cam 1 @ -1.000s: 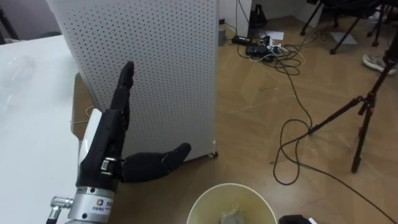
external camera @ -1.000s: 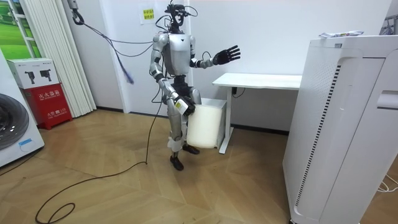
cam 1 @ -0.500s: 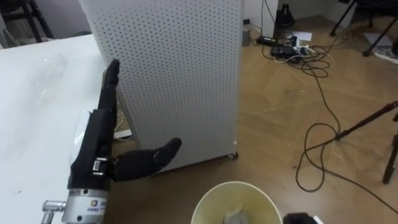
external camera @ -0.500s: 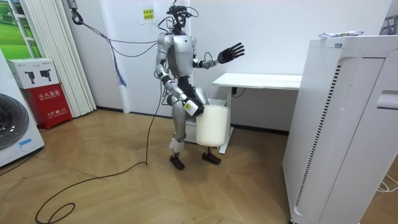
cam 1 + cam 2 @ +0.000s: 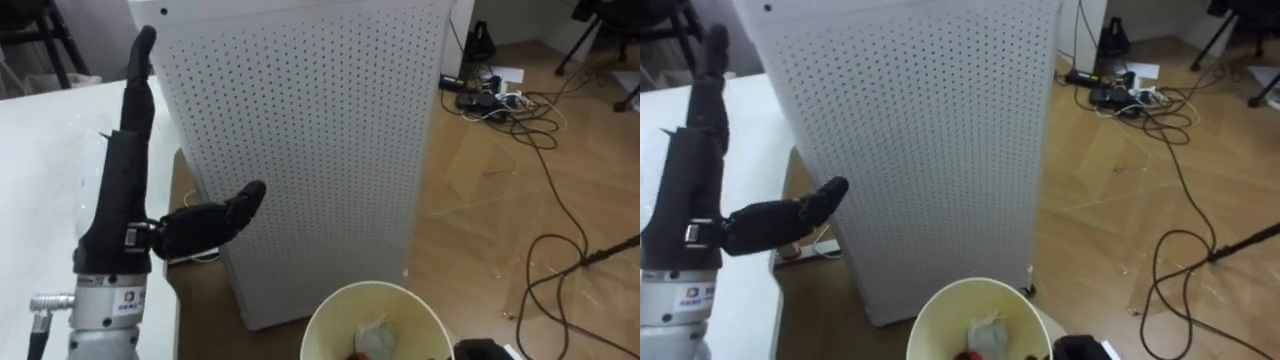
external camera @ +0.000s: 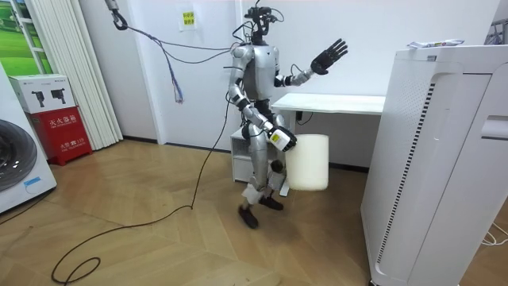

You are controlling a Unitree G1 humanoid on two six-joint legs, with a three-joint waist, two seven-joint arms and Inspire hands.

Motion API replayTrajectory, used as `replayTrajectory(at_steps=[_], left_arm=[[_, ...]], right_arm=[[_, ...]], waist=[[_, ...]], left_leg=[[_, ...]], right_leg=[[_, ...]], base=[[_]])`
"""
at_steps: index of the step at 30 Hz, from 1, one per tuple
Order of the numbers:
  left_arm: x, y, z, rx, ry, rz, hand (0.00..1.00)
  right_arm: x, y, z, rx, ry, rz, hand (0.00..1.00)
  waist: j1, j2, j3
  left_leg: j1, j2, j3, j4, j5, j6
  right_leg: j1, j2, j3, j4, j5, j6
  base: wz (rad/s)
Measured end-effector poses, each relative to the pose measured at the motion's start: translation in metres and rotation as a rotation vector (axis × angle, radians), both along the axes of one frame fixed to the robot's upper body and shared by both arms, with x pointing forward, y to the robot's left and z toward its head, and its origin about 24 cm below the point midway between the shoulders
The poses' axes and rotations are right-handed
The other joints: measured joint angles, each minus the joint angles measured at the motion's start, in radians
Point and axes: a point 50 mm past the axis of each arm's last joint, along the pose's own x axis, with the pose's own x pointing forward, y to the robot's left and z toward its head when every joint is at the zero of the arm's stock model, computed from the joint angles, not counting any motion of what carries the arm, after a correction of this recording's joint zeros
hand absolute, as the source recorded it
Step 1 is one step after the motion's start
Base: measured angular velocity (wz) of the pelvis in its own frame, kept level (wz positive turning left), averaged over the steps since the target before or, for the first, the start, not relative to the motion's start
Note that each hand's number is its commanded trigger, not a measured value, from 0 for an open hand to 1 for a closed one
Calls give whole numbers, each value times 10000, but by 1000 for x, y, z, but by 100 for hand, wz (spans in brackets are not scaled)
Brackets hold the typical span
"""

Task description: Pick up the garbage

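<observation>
I am standing at the corner of the white surface [image 5: 40, 180], with the tall perforated white cabinet [image 5: 310, 130] just in front of me and bare wooden floor [image 5: 500, 230] to the right. I am holding my left hand [image 5: 118, 205] up over the surface's near edge, its fingers [image 5: 137, 80] straight and together, the thumb spread wide, gripping nothing. My right hand [image 6: 279, 140] is down at my side against the pale bin [image 5: 372, 287]. I cannot tell how its fingers are set on it.

The garbage [image 5: 378, 335] I can see is lying inside the bin: a crumpled whitish wad with a bit of red beside it.

I judge I am between pick-ups, carrying the bin along and looking for the next piece. No loose piece is standing out on the surface or the floor near me.

The next move is calling for a clear target first. Then I would bring the raised hand down, curl the fingers round the piece and drop it over the bin's mouth, keeping my arm clear of the cabinet.
</observation>
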Motion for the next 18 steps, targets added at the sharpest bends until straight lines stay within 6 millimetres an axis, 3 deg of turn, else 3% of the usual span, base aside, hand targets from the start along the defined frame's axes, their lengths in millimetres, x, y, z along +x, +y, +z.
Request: replayTrajectory(at_steps=[1,2,3,9,13,14,16,17,18], left_arm=[[0,0,1,35,-115,60,0],[0,-1,2,71,-259,149,0],[0,-1,4,103,-414,258,0],[-4,5,20,1056,-1501,1219,0],[-10,8,33,1397,-2230,1529,0],[-10,10,37,1631,-2394,1678,0],[-10,13,40,1918,-2536,1829,0],[-10,13,44,1920,-2695,1823,0],[-10,9,53,1961,-3188,1779,0]], right_arm=[[0,0,0,-46,-4,47,100],[-1,0,-1,-105,38,89,100],[-1,1,-1,-99,35,87,100],[1,-1,1,-139,-5,128,100],[2,-2,3,-169,-57,316,100],[1,-2,3,-212,-60,363,100],[-4,-1,2,-179,-1,441,100],[-8,-1,1,-48,51,307,100],[-7,-10,4,-62,-70,-81,100]], waist=[[-29,-23,-18],[-214,18,-39],[-135,0,-88],[-107,34,-109],[-139,77,-132],[-134,85,-132],[-190,-15,-68],[-180,-190,-46],[-191,2,-78]], left_leg=[[69,0,-70,-51,-31,-55],[221,17,-389,-168,-75,-166],[463,67,-461,-485,-23,-309],[1165,321,-776,-1446,131,-567],[1799,342,-776,-2010,197,-677],[2034,343,-778,-2064,198,-678],[1856,279,-705,-1110,182,-791],[1310,176,-748,-1032,47,-1007],[607,329,-671,-1851,725,-824]], right_leg=[[9,158,4,-628,418,-52],[171,417,-18,-1060,1096,-187],[412,578,-43,-1418,1136,-260],[1405,1115,-27,-2817,1241,-371],[2097,1240,70,-3534,1278,-338],[2460,1235,192,-3845,1316,-317],[3220,1114,913,-4515,1439,-279],[3454,971,1835,-4802,1478,-212],[3365,919,2124,-4769,1373,-61]], base=[[49],[30],[21],[-2],[-5],[3],[26],[70],[68]])
